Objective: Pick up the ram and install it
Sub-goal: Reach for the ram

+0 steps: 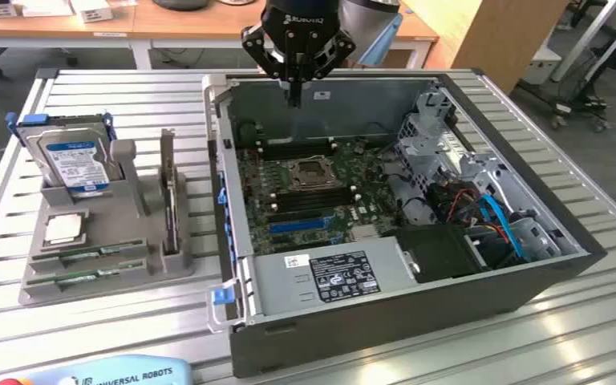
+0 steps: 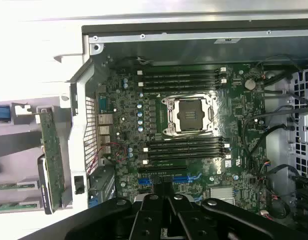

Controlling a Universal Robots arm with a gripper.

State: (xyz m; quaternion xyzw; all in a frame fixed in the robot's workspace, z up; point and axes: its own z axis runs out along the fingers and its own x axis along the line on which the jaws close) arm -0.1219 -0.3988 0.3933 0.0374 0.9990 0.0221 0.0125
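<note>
Gripper (image 1: 294, 98) hangs over the computer case (image 1: 394, 317), fingers pinched together, holding nothing. The ram (image 1: 81, 257), 1 of 2 alike, lies in the grey holder (image 1: 176, 255), exterior view's left, well apart. Best grip: mid-length, square across the thin faces.

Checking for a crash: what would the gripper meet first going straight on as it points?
Probably the motherboard in the open case, near its blue slots; the gripper points down at it, though depth is unclear.
</note>
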